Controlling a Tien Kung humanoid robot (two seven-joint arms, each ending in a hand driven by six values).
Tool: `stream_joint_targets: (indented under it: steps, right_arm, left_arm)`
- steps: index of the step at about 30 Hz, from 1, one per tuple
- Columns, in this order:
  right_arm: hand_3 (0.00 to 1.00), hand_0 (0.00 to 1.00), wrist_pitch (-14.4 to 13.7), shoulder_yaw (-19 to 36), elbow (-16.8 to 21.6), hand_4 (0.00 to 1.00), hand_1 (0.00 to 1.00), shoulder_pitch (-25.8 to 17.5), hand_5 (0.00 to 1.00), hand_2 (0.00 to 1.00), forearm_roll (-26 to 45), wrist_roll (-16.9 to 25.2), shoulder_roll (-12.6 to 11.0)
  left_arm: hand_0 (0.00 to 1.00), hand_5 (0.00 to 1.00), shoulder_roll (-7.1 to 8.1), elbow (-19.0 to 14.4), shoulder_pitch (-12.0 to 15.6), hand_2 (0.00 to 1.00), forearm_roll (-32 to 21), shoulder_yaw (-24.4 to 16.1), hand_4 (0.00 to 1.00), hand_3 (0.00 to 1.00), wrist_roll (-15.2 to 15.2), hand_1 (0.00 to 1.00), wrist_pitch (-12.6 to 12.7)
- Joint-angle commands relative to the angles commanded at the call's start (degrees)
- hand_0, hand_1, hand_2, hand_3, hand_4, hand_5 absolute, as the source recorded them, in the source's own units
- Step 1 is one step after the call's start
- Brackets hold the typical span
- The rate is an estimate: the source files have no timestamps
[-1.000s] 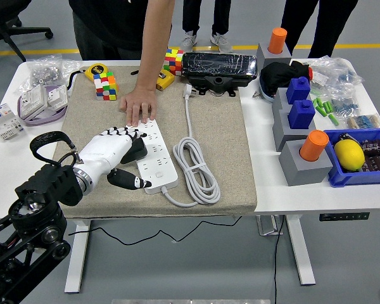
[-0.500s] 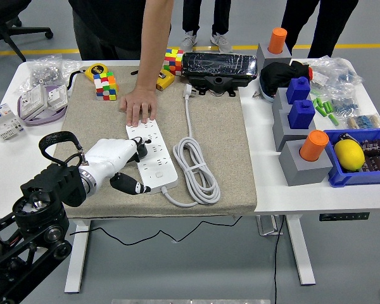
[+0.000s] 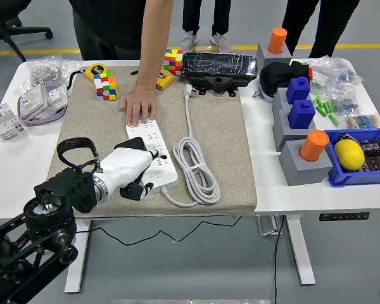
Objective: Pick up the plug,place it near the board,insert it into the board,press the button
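One arm was all I had in view, the left one, coming in from the lower left, and I took stock from the biggest thing down. I saw the white bench point(image 3: 6, 158) carrying a tan mat point(image 3: 221, 133), and on the mat lay the white power strip point(image 3: 153, 152), the board for this task, with its long axis running from the far side toward the near edge, slightly slanted. A person's hand point(image 3: 138, 105) pressed flat on its far end, I judged to steady it. The strip's own white cable point(image 3: 193, 166) lay coiled just to the right of it. My left robot hand point(image 3: 128, 171) sat over the strip's near left portion, fingers curled inward; a dark shape showed at its far side that could have been the plug point(image 3: 137, 144), touching the strip's top face, but I could not tell whether it was held, so I would not call the grip either way. The near end of the strip, where I guessed the button was, lay immediately right of the fingertips point(image 3: 141, 188), so this hand was the nearer one for any press, needing only a short rightward shift.
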Motion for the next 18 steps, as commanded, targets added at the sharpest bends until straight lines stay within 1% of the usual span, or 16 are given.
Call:
stream_joint_targets:
  steps: [2,3,8,18]
  right_arm:
    - [0.778,0.803,-0.1,0.0,0.0,0.998,0.745,0.0,0.998,0.736,0.0,0.0,0.0]
    - [0.779,0.802,-0.1,0.0,0.0,0.998,0.745,0.0,0.998,0.736,0.1,0.0,0.0]
    - [0.779,0.802,-0.1,0.0,0.0,0.998,0.745,0.0,0.998,0.736,-0.1,0.0,0.0]
    - [0.778,0.802,0.0,-0.1,0.0,0.998,0.745,0.2,0.998,0.736,0.2,0.0,-0.1]
  left_arm:
    - [0.184,0.002,-0.01,1.2,-0.1,0.138,0.0,0.2,0.383,0.866,-0.2,0.048,0.1]
    - [0.185,0.002,-0.02,1.5,-0.1,0.131,0.0,0.3,0.357,0.862,-0.2,0.04,0.2]
    - [0.185,0.002,-0.18,3.8,-0.3,0.131,-0.3,0.9,0.357,0.862,-0.6,0.04,0.4]
    - [0.187,0.002,-0.44,6.2,-0.6,0.125,-0.6,1.6,0.337,0.862,-0.7,0.032,0.1]
